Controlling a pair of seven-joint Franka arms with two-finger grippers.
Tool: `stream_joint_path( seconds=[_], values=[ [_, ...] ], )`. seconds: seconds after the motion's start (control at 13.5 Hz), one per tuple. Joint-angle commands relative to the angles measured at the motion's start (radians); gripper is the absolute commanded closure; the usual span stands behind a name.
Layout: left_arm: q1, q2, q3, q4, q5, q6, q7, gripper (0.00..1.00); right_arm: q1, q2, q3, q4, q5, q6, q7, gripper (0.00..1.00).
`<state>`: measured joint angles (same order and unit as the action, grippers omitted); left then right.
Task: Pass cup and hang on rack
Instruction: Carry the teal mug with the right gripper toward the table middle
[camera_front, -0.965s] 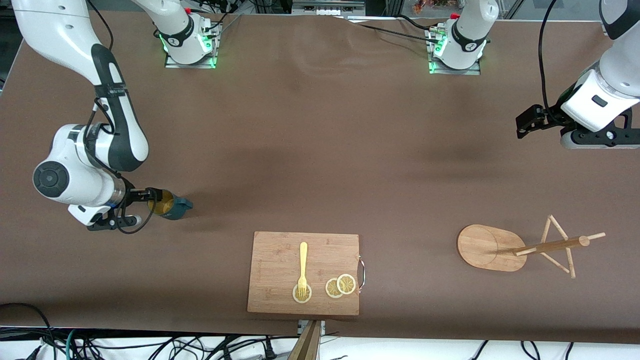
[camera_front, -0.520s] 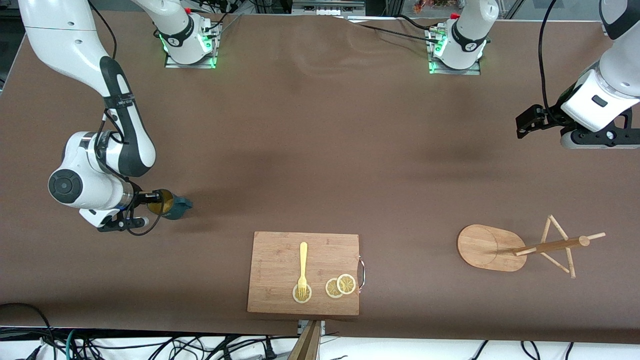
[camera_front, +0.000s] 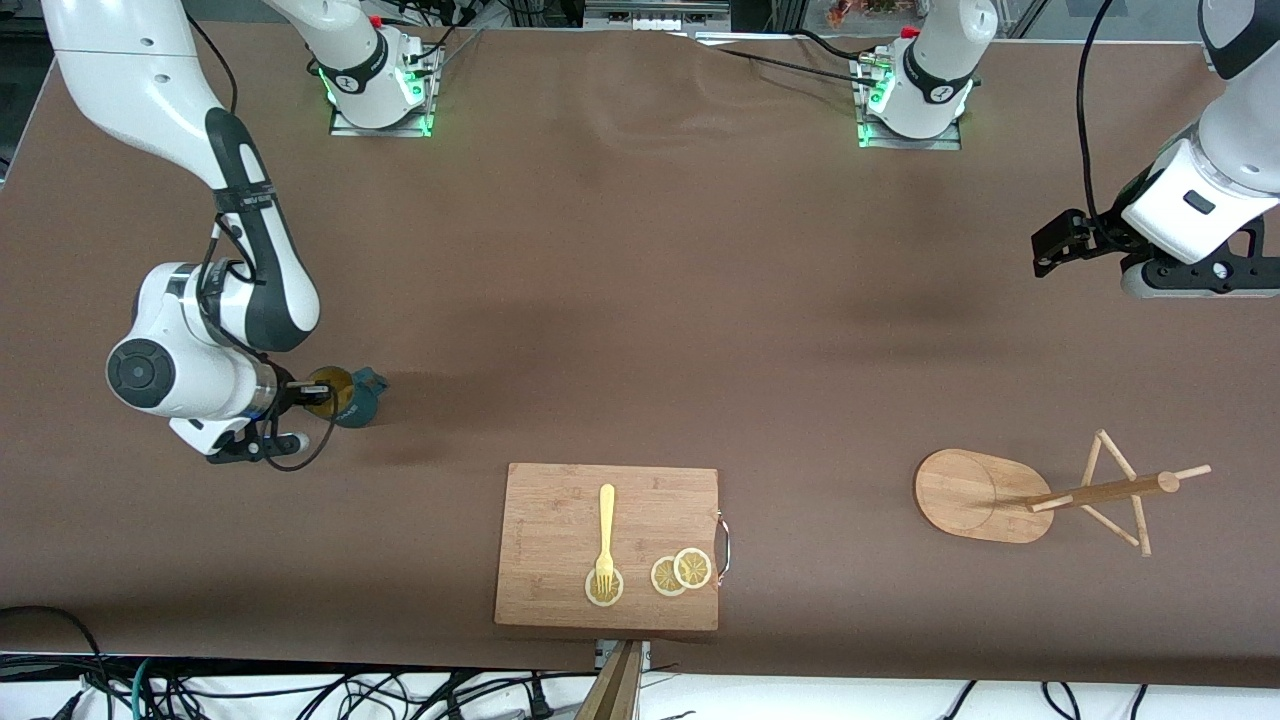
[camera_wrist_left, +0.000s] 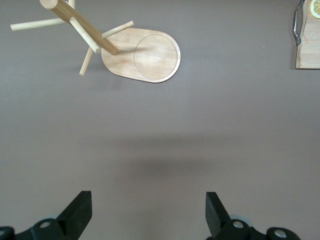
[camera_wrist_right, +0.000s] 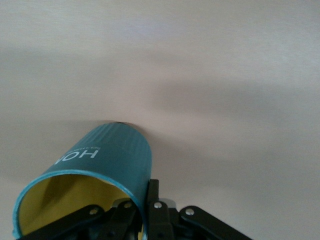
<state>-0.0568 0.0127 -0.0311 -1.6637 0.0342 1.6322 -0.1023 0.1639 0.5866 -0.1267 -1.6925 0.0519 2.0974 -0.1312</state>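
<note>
I have the small dark teal ribbed cup with its mustard-yellow inside (camera_front: 345, 396) pinched by its rim in the right gripper (camera_front: 300, 396), one finger inside the mouth and one outside, as the right wrist view shows. The cup (camera_wrist_right: 97, 175) is tipped on its side, mouth toward the wrist, loop handle pointing away from it, and still rests on the brown table (camera_front: 640, 300) at the right arm's end. I judge it not yet lifted, since the fingers have only just closed on it. The left gripper (camera_wrist_left: 147, 212) waits with its fingers spread wide and holding nothing, high over the left arm's end of the table. The light wooden rack (camera_front: 1050, 495), with an oval base and a pole with thin pegs, stands well apart from the cup, toward the left arm's end and nearer the front camera. Between them lies a rectangular bamboo cutting board (camera_front: 560, 500) carrying a pale yellow fork (camera_front: 605, 535) and lemon slices (camera_front: 680, 572). So the grasp looks done; the lift, the carry toward the middle, the handover to the left gripper and the hanging on a peg are all still to come.
</note>
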Motion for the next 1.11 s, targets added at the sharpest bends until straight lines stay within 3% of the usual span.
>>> stream_joint_path(
  seconds=[0.0,0.22,0.59,0.82,1.04],
  values=[
    [0.000,0.018,-0.001,0.033,-0.019,-0.043,0.001,0.00,0.042,-0.027,0.038,0.055,0.011,-0.098,0.065,1.00],
    [0.005,0.020,-0.001,0.033,-0.020,-0.058,0.012,0.00,0.106,-0.025,0.090,0.131,0.011,-0.155,0.244,1.00],
    [0.009,0.020,0.000,0.032,-0.017,-0.086,0.016,0.00,0.334,0.013,0.096,0.204,0.023,-0.142,0.568,1.00],
    [0.009,0.018,0.000,0.033,-0.014,-0.107,0.019,0.00,0.449,0.126,0.096,0.376,0.113,-0.152,0.740,1.00],
    [0.009,0.009,-0.001,0.035,-0.014,-0.127,0.019,0.00,0.561,0.223,0.096,0.497,0.129,-0.135,0.888,1.00]
  ],
)
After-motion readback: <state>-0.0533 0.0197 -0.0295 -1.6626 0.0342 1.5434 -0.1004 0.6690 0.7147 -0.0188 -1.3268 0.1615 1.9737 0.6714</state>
